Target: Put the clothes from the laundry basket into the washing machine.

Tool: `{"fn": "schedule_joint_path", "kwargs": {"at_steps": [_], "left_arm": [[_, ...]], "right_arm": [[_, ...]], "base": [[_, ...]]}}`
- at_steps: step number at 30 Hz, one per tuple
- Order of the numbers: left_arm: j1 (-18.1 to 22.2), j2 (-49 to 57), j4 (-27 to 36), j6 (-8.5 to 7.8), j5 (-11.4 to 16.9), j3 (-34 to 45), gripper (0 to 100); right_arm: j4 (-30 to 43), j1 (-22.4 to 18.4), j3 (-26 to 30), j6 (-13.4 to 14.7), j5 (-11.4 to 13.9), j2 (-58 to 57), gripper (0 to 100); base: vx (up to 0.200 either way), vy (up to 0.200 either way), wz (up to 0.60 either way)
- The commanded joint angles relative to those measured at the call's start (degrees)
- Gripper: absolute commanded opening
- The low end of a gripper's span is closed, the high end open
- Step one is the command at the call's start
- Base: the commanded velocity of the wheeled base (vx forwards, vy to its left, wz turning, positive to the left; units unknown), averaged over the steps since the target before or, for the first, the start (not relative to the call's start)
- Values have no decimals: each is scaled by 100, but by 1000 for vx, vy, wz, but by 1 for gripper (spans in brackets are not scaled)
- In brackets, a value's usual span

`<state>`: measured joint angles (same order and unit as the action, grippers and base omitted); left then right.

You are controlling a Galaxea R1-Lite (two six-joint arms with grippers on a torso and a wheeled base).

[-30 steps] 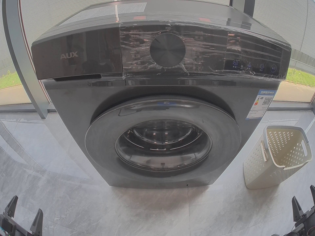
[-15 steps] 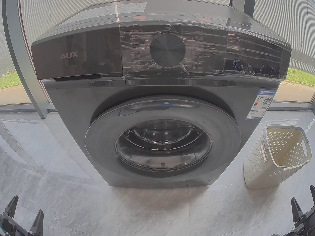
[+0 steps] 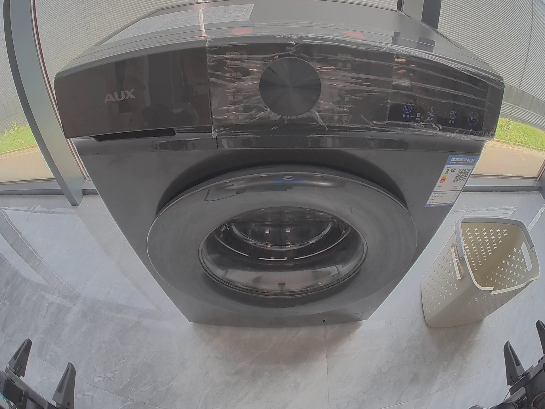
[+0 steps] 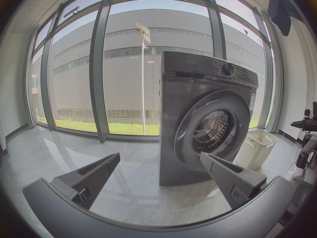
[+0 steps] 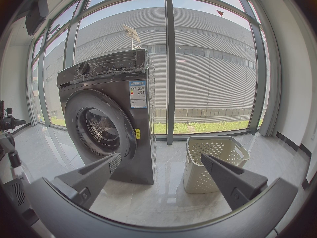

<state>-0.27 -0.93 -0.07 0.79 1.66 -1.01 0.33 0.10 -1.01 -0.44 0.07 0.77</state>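
Note:
A dark grey front-loading washing machine (image 3: 272,160) stands straight ahead on the floor, its round glass door (image 3: 282,249) shut. A cream perforated laundry basket (image 3: 482,271) stands on the floor to the machine's right; I see no clothes inside it. My left gripper (image 3: 42,366) is low at the near left, open and holding nothing. My right gripper (image 3: 528,347) is low at the near right, just in front of the basket, also open with nothing in it. The machine (image 4: 204,116) and the basket (image 5: 213,162) lie ahead of both wrist cameras.
Glossy grey marble floor (image 3: 238,364) spreads in front of the machine. Tall windows with grey frames (image 3: 34,103) stand behind it. My own other arm shows off to the side in each wrist view.

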Motion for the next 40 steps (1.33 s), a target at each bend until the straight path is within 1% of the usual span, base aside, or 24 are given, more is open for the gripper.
{"fn": "schedule_joint_path", "kwargs": {"at_steps": [1,40], "left_arm": [[0,93,-1,0,-8,92,100],[0,93,-1,0,-16,92,100]], "right_arm": [[2,-1,101,0,10,11,100],[2,-1,101,26,-16,11,100]], "base": [[0,0,0],[0,0,0]]}}
